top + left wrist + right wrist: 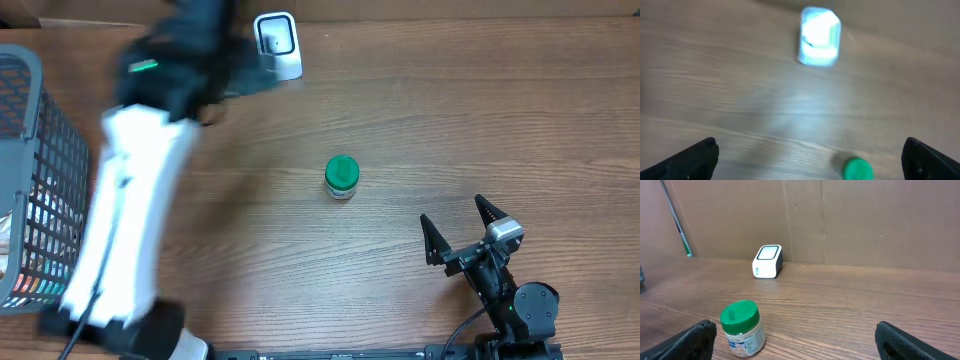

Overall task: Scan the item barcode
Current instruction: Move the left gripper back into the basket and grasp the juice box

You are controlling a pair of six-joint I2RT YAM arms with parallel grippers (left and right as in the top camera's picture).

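Observation:
The item is a small jar with a green lid (pixel 342 177) and a printed label, standing upright on the wooden table near its middle. A white barcode scanner (pixel 277 42) stands at the back of the table. My left arm is motion-blurred at the back left, beside the scanner. In the left wrist view my left gripper (pixel 810 162) is open and empty, with the scanner (pixel 819 36) ahead and the jar (pixel 857 169) on the table below. My right gripper (pixel 452 212) stands open at the front right, apart from the jar (pixel 742 328), with the scanner (pixel 768 261) far behind.
A grey plastic basket (pixel 30 180) with colourful packages stands at the left edge. A cardboard wall (pixel 850 220) closes off the back of the table.

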